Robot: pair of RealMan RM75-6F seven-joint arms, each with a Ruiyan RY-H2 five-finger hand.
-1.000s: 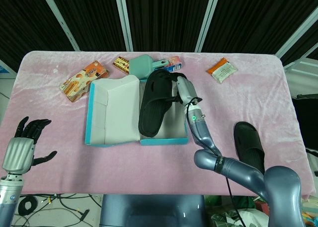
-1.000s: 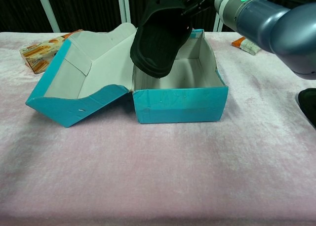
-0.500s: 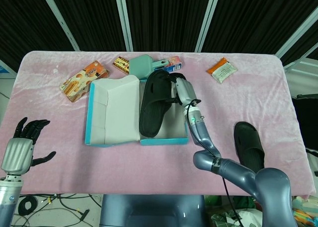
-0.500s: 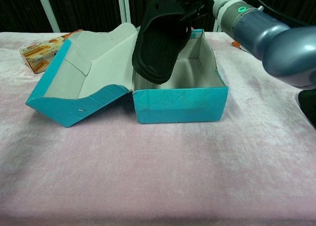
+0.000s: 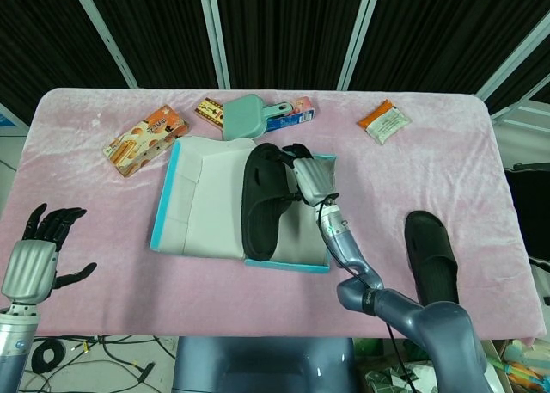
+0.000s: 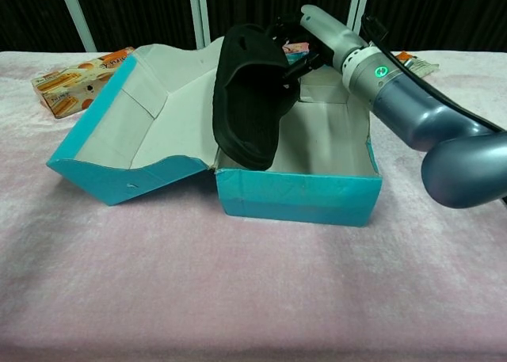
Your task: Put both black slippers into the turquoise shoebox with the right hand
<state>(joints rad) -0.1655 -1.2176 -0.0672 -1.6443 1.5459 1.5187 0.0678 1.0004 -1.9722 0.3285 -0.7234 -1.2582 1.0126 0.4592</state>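
Observation:
The turquoise shoebox (image 5: 288, 265) lies mid-table with its lid (image 5: 199, 208) folded open to the left; in the chest view its front wall (image 6: 297, 200) faces me. My right hand (image 5: 309, 179) grips one black slipper (image 5: 261, 205) by its toe end. That slipper (image 6: 249, 100) hangs tilted, heel down, over the box's left side beside the lid (image 6: 127, 124), with the right hand (image 6: 295, 39) above the box's back. The second black slipper (image 5: 432, 252) lies on the cloth at the right front. My left hand (image 5: 39, 257) hovers open at the front left, holding nothing.
A pink cloth (image 5: 447, 169) covers the table. Along the back lie an orange snack box (image 5: 144, 139), a small packet box (image 5: 209, 111), a teal brush (image 5: 249, 115) and an orange-white packet (image 5: 384, 120). The snack box (image 6: 75, 81) also shows at the chest view's left.
The right hand has carried the slipper lower and nearer to me. The shoebox has slid toward the front edge and turned slightly. The left hand has stayed put.

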